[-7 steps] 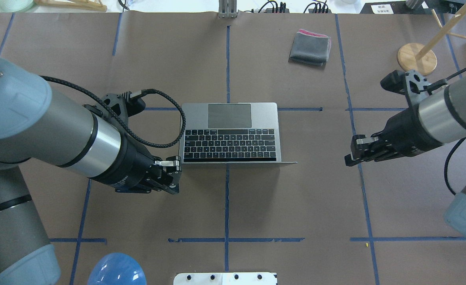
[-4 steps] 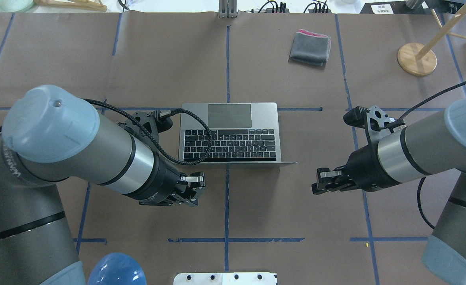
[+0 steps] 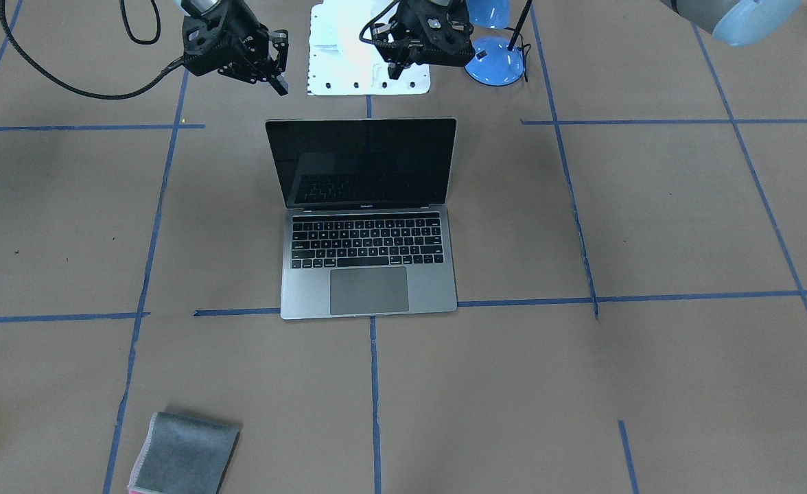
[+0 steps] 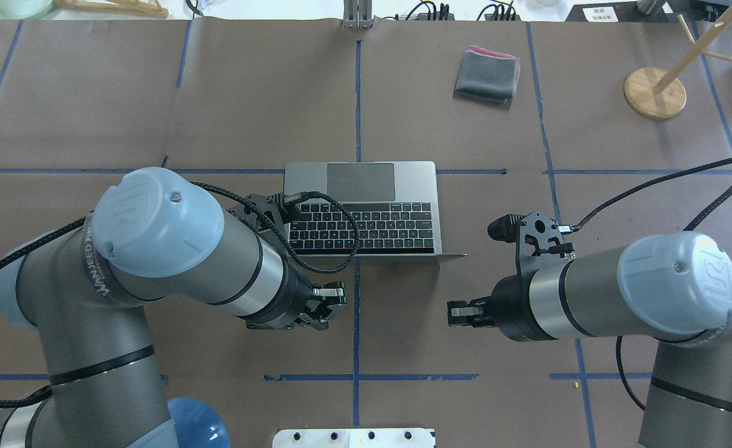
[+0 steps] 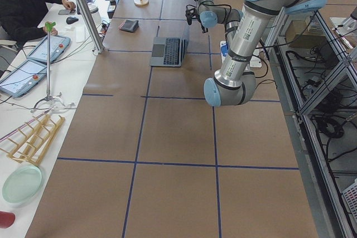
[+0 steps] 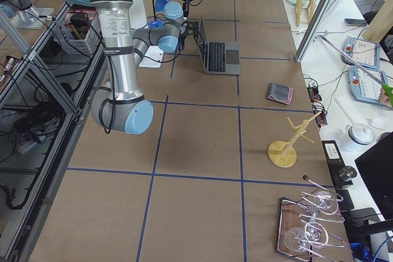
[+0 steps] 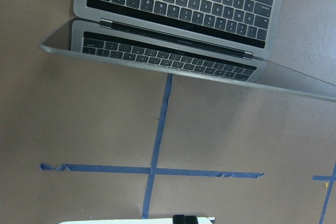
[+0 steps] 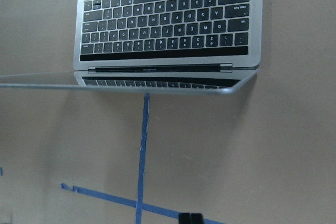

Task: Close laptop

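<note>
The laptop [image 4: 360, 208] stands open in the middle of the table, keyboard away from me, with its dark screen [image 3: 362, 163] upright. Its lid's top edge [image 4: 403, 255] faces my side. My left gripper [image 4: 336, 300] hovers behind the lid, near its left half, and looks shut and empty. My right gripper [image 4: 453, 313] hovers behind the lid's right end, also shut and empty. Neither touches the laptop. In the front view the left gripper [image 3: 398, 68] and right gripper [image 3: 281, 84] hang behind the screen. Both wrist views look down on the lid edge [image 7: 173, 66] [image 8: 131, 86].
A folded grey cloth [image 4: 487, 76] lies at the far right. A wooden stand [image 4: 654, 92] is beyond it. A blue lamp [image 3: 493, 65] and a white plate [image 4: 353, 437] sit near my base, behind the grippers. Blue tape lines cross the brown table cover.
Both grippers moved inward and back toward my side, from beside the laptop's ends to behind its upright lid. The laptop has not moved.
</note>
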Available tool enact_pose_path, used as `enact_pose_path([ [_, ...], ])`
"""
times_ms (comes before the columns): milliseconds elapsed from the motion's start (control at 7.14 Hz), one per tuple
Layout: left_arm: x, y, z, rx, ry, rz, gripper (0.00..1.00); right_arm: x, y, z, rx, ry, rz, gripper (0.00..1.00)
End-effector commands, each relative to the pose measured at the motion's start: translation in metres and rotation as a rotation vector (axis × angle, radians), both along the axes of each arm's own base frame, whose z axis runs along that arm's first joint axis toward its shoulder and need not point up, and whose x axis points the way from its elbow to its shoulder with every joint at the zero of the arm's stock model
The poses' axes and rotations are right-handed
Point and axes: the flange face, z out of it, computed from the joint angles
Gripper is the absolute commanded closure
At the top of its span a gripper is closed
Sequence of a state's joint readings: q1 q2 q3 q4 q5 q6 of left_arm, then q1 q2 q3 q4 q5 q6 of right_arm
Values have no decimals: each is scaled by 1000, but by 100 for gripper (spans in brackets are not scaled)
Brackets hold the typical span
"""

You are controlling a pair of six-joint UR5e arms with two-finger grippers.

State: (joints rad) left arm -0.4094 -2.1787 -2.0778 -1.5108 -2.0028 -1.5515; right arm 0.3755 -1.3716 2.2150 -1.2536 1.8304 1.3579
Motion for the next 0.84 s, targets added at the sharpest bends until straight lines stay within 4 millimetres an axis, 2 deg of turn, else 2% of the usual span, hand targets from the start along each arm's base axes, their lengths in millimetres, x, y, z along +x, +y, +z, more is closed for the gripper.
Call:
enact_pose_path([
  [0, 13, -8, 7, 13, -20, -24, 99, -25, -13, -12, 44, 3, 85, 100],
  [280, 10, -23, 10, 55, -32, -68, 100, -28, -19, -15, 64, 3, 131, 100],
  [420, 5, -39, 14, 58, -44, -92, 100, -30, -26, -23, 72, -3, 153, 100],
  [700, -13, -66, 16, 62, -51, -143, 100, -38, -60, -26, 72, 13, 215, 99],
])
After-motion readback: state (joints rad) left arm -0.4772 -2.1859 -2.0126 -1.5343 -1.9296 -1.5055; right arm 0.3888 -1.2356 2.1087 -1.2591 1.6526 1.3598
